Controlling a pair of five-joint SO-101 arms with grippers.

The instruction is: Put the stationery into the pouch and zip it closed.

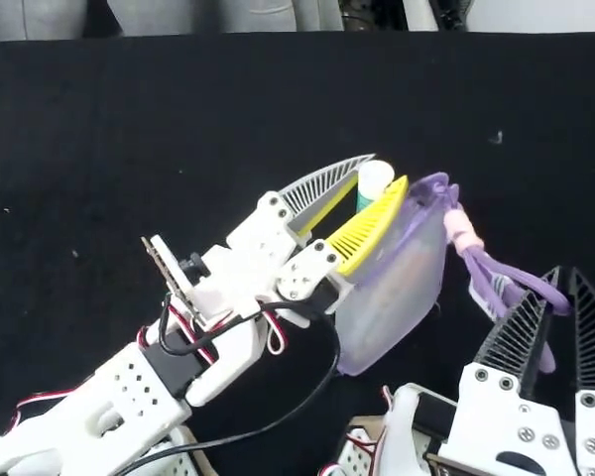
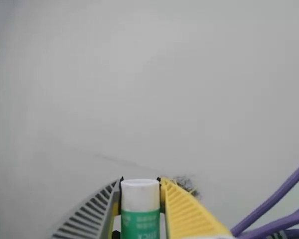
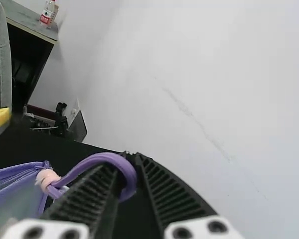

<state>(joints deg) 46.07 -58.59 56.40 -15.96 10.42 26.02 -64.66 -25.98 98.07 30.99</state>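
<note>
Two grippers, one pouch, one piece of stationery in hand

**Item 1: left gripper** [image 1: 387,169]
- Fingers: one grey and one yellow, pinching a glue stick [image 1: 374,181] by its green body, with the white cap at the fingertips.
- Position: raised over the black table [image 1: 129,129], at the mouth of the pouch [image 1: 397,288]. The yellow finger lies along the purple rim.

**Item 2: pouch**
- Description: translucent with purple edging, standing on edge between the two arms.
- Whether its base rests on the table cannot be told, and neither can how wide the mouth gapes.
- Other contents: too faint to make out.

**Item 3: right gripper** [image 3: 131,155]
- Fingers: black, pressed together on the purple strap [image 3: 104,162].
- The strap loops over from a pink tab [image 1: 461,228] at the pouch's end.

**Condition of task:** the glue stick is not yet inside and the zip is not yet drawn.

**Hazards, as judged**
- If the stick is let go before it clears the rim, it would likely tip outward and roll across the table.
- The yellow finger bearing on the rim may press the mouth flat and block entry.
- The strap is thin and smooth, so it may slide out of the black fingers. The pouch would then sag or twist away from the stick.
- A hard push from the left arm could drag the pouch against the strap hold
</note>
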